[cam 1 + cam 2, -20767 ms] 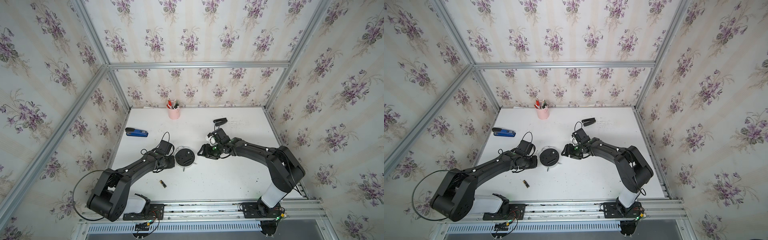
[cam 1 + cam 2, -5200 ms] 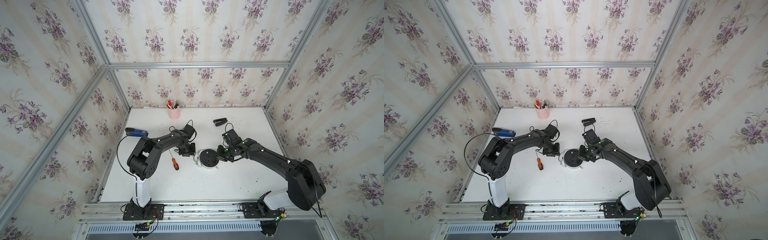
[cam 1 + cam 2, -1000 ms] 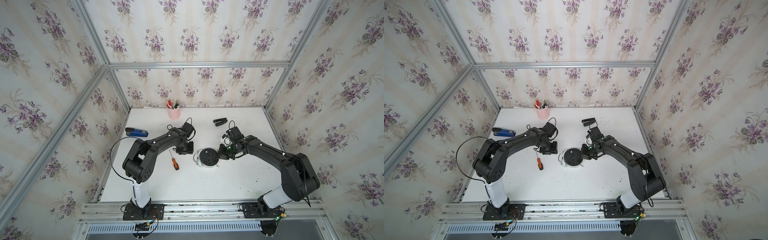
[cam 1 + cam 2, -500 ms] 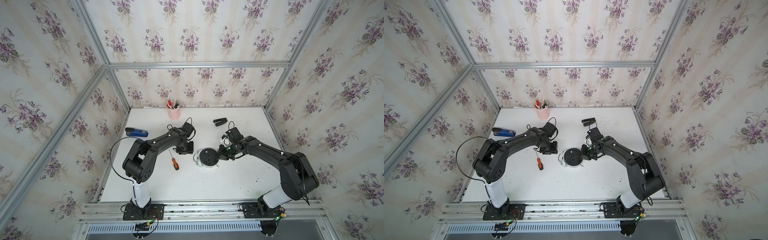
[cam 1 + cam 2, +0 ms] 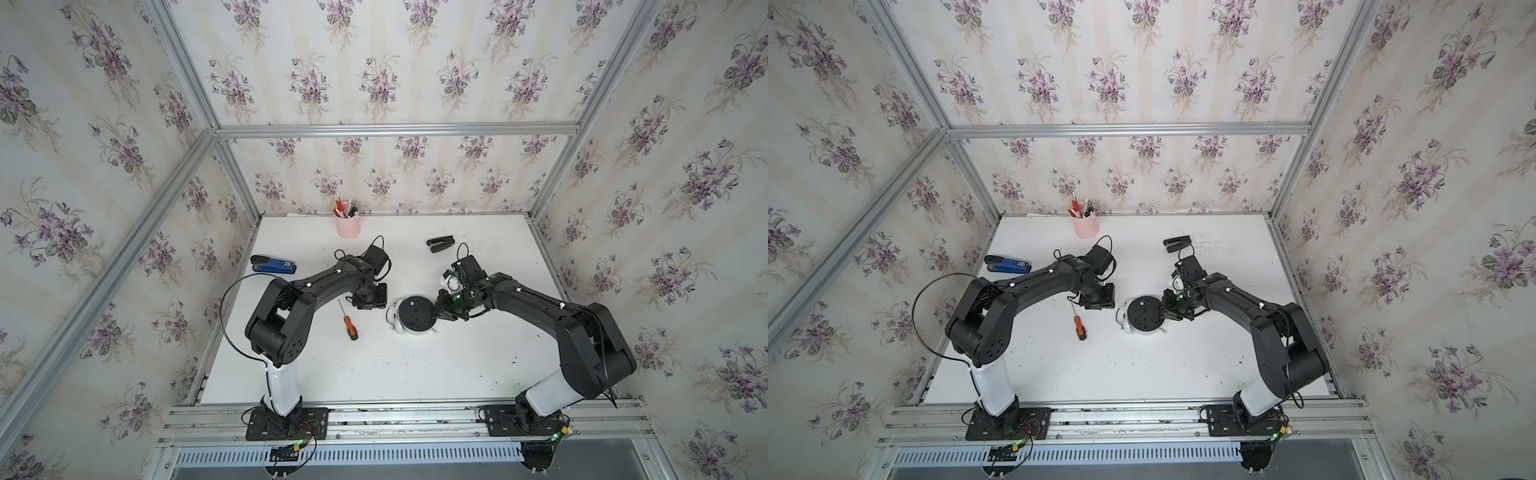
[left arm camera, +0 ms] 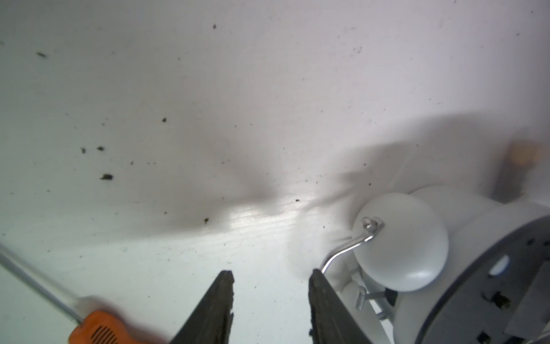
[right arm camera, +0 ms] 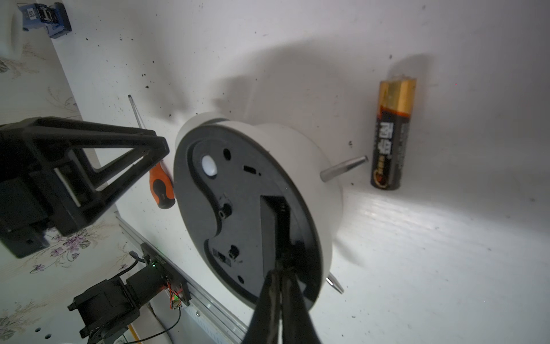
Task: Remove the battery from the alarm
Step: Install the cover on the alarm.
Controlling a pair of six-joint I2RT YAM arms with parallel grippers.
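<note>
The alarm [image 5: 415,316] [image 5: 1144,314] lies face down mid-table, black back up. In the right wrist view its back [image 7: 238,190] shows an empty battery slot [image 7: 272,214]. The battery [image 7: 393,134], black with a gold end, lies on the table beside a metal foot [image 7: 343,166]; a blurred dark shape [image 6: 516,169] may be it, and both top views hide it. My right gripper [image 5: 438,308] [image 5: 1166,309] [image 7: 281,268] rests at the slot with its fingers nearly touching, holding nothing. My left gripper [image 5: 371,305] [image 5: 1099,302] [image 6: 271,272] stands open beside a bell [image 6: 401,241], holding nothing.
An orange-handled screwdriver [image 5: 348,322] [image 5: 1079,325] [image 6: 98,327] [image 7: 160,187] lies left of the alarm. A blue stapler [image 5: 274,264] is near the left wall. A pink pen cup [image 5: 347,227] and a small black object [image 5: 440,244] sit toward the back.
Since about twenty seconds ago the alarm has shifted right toward the table's middle, and both grippers now sit beside it there. Over the last second nothing has visibly moved.
</note>
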